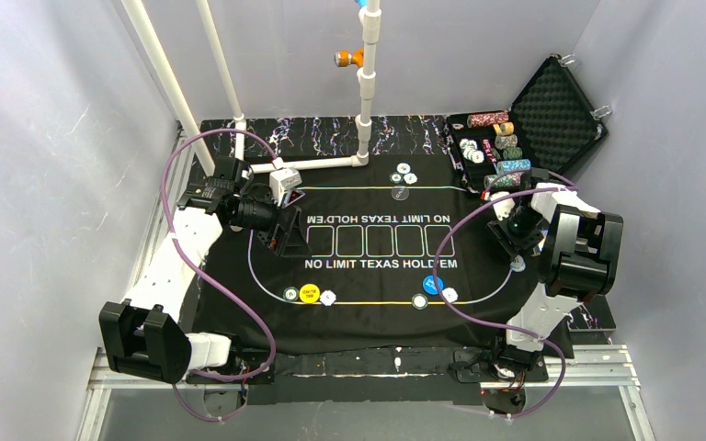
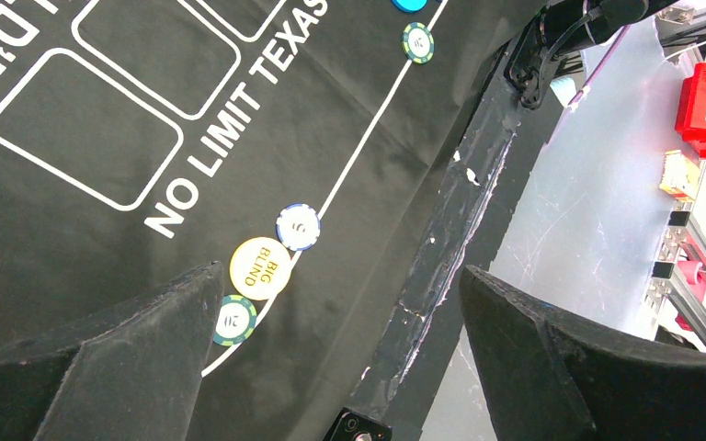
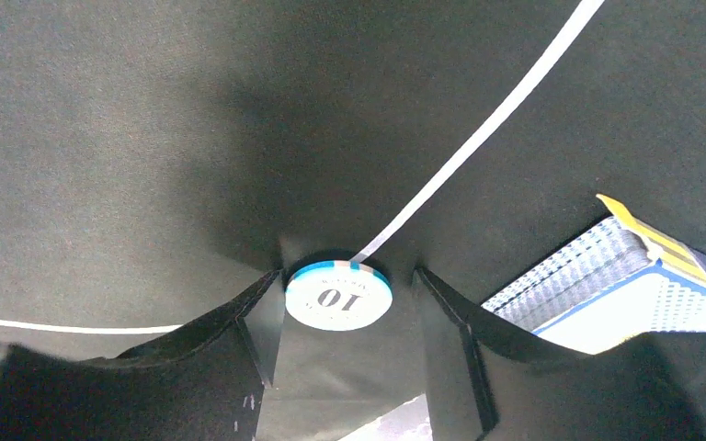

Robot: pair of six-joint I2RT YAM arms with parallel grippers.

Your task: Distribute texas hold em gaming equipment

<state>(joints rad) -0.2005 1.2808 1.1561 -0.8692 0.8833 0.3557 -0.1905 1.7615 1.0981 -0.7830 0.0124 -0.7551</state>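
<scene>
Chip marked 10 (image 3: 338, 296) lies lower centre between the parted jaws of my right gripper (image 3: 347, 299), card deck (image 3: 597, 285) cut off lower right; left gripper (image 2: 340, 312) gapes wide.

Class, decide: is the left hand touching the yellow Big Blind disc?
Apart. The top view shows bare mat between the left hand and the yellow Big Blind disc.

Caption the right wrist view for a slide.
Right gripper straddles a blue-edged "10" chip on the black mat, playing cards nearby.
</scene>
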